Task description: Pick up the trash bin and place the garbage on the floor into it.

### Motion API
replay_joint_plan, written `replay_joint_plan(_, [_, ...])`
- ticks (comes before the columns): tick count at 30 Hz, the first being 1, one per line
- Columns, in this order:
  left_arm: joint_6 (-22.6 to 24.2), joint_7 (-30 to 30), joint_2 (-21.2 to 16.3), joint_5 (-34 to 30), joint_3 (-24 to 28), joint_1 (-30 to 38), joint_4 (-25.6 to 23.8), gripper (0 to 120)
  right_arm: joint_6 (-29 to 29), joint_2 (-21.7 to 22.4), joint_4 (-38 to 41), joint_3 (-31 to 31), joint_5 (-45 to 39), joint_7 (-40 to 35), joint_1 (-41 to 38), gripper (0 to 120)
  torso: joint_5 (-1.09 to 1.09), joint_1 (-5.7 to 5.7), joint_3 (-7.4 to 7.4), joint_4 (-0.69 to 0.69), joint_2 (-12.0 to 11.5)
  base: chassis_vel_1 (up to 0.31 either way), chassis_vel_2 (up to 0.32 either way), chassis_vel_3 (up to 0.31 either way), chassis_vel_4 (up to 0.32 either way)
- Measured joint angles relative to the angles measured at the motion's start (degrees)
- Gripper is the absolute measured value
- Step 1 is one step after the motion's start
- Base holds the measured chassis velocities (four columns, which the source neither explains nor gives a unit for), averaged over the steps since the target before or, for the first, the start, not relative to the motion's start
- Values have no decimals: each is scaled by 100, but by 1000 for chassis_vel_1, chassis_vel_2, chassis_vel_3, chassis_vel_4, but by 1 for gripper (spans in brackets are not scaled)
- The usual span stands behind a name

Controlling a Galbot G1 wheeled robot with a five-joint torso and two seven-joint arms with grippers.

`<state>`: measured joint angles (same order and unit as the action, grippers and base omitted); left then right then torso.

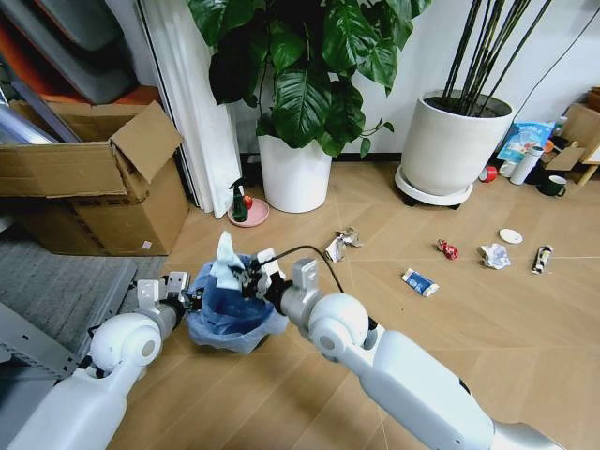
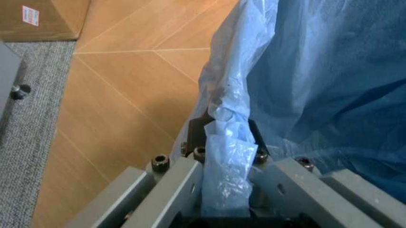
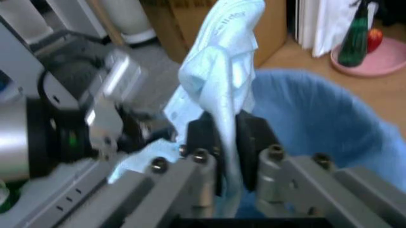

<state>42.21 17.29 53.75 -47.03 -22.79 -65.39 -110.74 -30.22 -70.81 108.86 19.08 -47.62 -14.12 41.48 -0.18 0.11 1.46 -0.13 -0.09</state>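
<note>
The right gripper point(image 1: 246, 277) is clenched on a pale blue-green wad point(image 1: 225, 262), which is pinched between its dark pads and stands up above them, directly over the open mouth of the trash bin point(image 1: 232, 314). In the right wrist view the wad point(image 3: 219, 80) is seen squeezed between the two pads, the fingers point(image 3: 250, 142) nearly closed on it, with the blue liner of the bin point(image 3: 317, 128) just behind and below.

The left gripper point(image 1: 192, 300) is closed on the rim of the bin at the side opposite the right gripper. In the left wrist view a fold of the light blue bag point(image 2: 231, 142) is gripped between the closed fingers point(image 2: 197, 135), and the bin wall point(image 2: 330, 85) lies right against that gripper. The bin stands between the two arms, on the wooden floor point(image 1: 450, 328).

Well beyond the right gripper, more garbage is scattered on the floor: a crumpled grey-white piece point(image 1: 342, 244) nearest, then a blue-white carton point(image 1: 420, 282), a red wrapper point(image 1: 447, 249), a white paper wad point(image 1: 495, 256), a white disc point(image 1: 510, 236) and a white tube point(image 1: 542, 259). Behind these, two large white plant pots point(image 1: 294, 172) are set against the wall, and a cardboard box point(image 1: 94, 183) stands beyond the left gripper.
</note>
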Motion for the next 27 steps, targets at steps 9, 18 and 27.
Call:
replay_joint_plan(9, [-2, 46, 85, 1, -58, -27, -38, 0, -7, 34, -93, -24, 333, -51, 245, 43, 0, 0, 0, -1, 0, 0, 0, 0, 0])
replay_joint_plan(18, [-4, 82, 117, 36, -39, -48, -93, 0, 17, 49, -105, -80, 375, -34, 227, 75, 0, 0, 0, 0, 0, 0, 0, 0, 0])
replay_joint_plan(27, [-7, 124, 128, 48, -23, -69, -179, 0, 129, 25, -43, -155, 388, 3, 194, 100, 1, 0, 0, 0, 0, 0, 0, 0, 0])
